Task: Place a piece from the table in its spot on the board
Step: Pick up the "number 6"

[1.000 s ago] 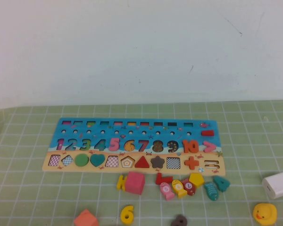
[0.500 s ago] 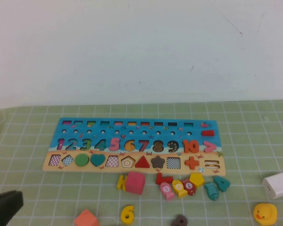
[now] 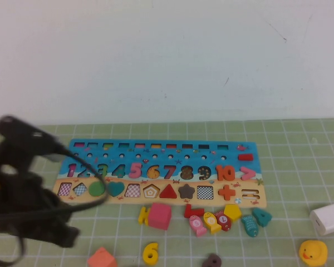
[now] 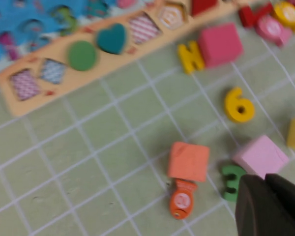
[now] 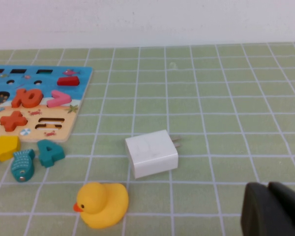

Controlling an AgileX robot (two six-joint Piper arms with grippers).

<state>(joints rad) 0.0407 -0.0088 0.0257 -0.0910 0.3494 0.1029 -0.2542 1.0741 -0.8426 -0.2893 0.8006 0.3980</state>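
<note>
The number-and-shape board [image 3: 161,167] lies mid-table, with several shape slots showing bare checked bottoms. Loose pieces lie in front of it: a magenta cube [image 3: 160,215], a yellow 6 [image 3: 150,253], an orange block [image 3: 102,258], fish pieces and a teal 4 [image 3: 261,216]. My left arm [image 3: 28,189] hangs over the board's left end. In the left wrist view my left gripper [image 4: 271,206] is shut and empty, just beside a green 3 [image 4: 231,178] and a pink block [image 4: 261,155]; the orange block [image 4: 189,161] and an orange fish [image 4: 182,204] lie close by. My right gripper [image 5: 274,210] is shut and empty, high over the mat at the right.
A white charger [image 3: 327,218] and a yellow duck [image 3: 312,252] lie at the right front; both show in the right wrist view, charger [image 5: 152,153] and duck [image 5: 101,204]. A white wall stands behind the checked green mat [image 3: 300,150].
My left arm has swung in from the lower left over the table's left side, now covering the board's left end. No piece has moved.
</note>
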